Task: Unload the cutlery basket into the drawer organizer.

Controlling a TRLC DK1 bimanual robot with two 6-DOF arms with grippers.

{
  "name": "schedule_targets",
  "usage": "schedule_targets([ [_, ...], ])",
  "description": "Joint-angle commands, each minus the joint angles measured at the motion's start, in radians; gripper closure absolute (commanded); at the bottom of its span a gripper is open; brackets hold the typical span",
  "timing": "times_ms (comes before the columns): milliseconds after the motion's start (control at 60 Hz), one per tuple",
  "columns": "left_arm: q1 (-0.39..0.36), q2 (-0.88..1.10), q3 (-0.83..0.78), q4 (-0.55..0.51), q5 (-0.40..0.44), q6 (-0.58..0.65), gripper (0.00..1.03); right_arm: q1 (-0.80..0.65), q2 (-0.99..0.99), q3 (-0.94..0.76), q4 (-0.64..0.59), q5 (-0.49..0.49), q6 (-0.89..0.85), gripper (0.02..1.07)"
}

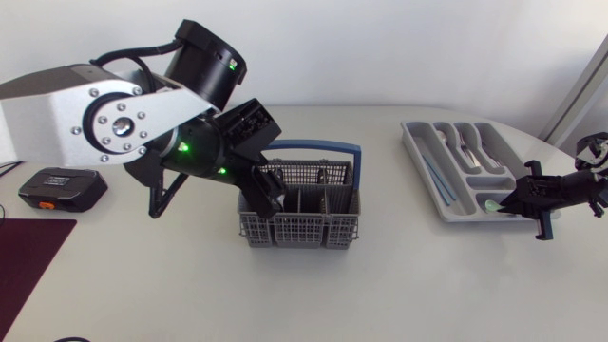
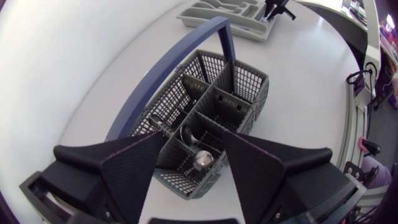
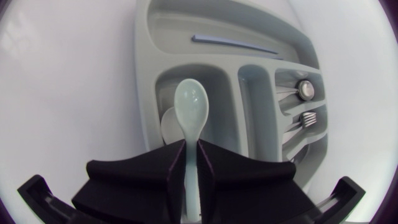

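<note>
The right fingers [image 3: 155, 174] are clenched on a pale mint plastic spoon [image 3: 190, 109], held over a compartment of the grey plastic drawer organizer [image 3: 144, 74]. If it drops askew, it could bridge a divider. The left fingers [image 2: 134, 168] hang released over the grey mesh cutlery basket [image 2: 239, 84] on the counter [image 1: 190, 294], and could snag its partitions.

The left arm [image 1: 47, 109], at 9 o'clock in the head view, has a silver-grey link with a round hub [image 1: 122, 126] ringed by small screws [image 1: 103, 144]. At the hub's 1 o'clock sits a fat black joint [image 1: 204, 62] with a green light [image 1: 231, 65], and a black cable [image 1: 133, 52] arches at 12 o'clock. The right arm [image 1: 560, 190], at 3 o'clock, is black, and the left gripper [image 2: 193, 140] and right gripper [image 3: 191, 149] are matte black with broad wedge fingers, the left one's edged by faint purplish seams.
</note>
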Motion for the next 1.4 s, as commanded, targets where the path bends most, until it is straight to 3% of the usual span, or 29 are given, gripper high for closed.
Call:
schedule_targets([
  [0, -0.009, 0.017, -0.023, 0.002, -0.008, 0.02, 0.36, -0.003, -0.034, -0.024, -0.013, 0.018, -0.05, 1.0],
  [283, -0.013, 0.025, -0.02, 0.002, -0.014, 0.037, 0.36, 0.014, -0.012, -0.039, 0.033, 0.058, -0.054, 0.98],
  [383, -0.018, 0.024, -0.02, 0.002, -0.026, 0.053, 0.35, 0.017, -0.017, -0.042, 0.067, 0.057, -0.034, 0.67],
  [450, -0.018, 0.024, -0.017, 0.002, -0.029, 0.056, 0.35, 0.019, -0.032, -0.039, 0.081, 0.053, -0.013, 0.51],
  [550, -0.022, 0.024, -0.02, 0.002, -0.032, 0.066, 0.35, 0.015, -0.073, -0.049, 0.084, 0.029, 0.01, 0.4],
  [600, -0.022, 0.024, -0.021, 0.002, -0.034, 0.077, 0.35, 0.017, -0.101, -0.055, 0.087, 0.017, 0.033, 0.22],
  [667, -0.022, 0.024, -0.024, 0.002, -0.034, 0.092, 0.35, 0.02, -0.147, -0.065, 0.081, 0.0, 0.076, 0.12],
  [983, -0.029, 0.045, -0.052, 0.039, -0.035, 0.148, 0.35, 0.046, -0.369, -0.214, 0.07, -0.137, 0.289, 0.11],
  [1233, -0.021, 0.111, -0.007, 0.037, -0.066, 0.095, 0.39, 0.112, -0.495, -0.406, 0.099, -0.201, 0.453, 0.11],
  [1383, -0.002, 0.148, 0.045, 0.034, -0.086, 0.01, 0.48, 0.15, -0.558, -0.503, 0.124, -0.24, 0.519, 0.11],
])
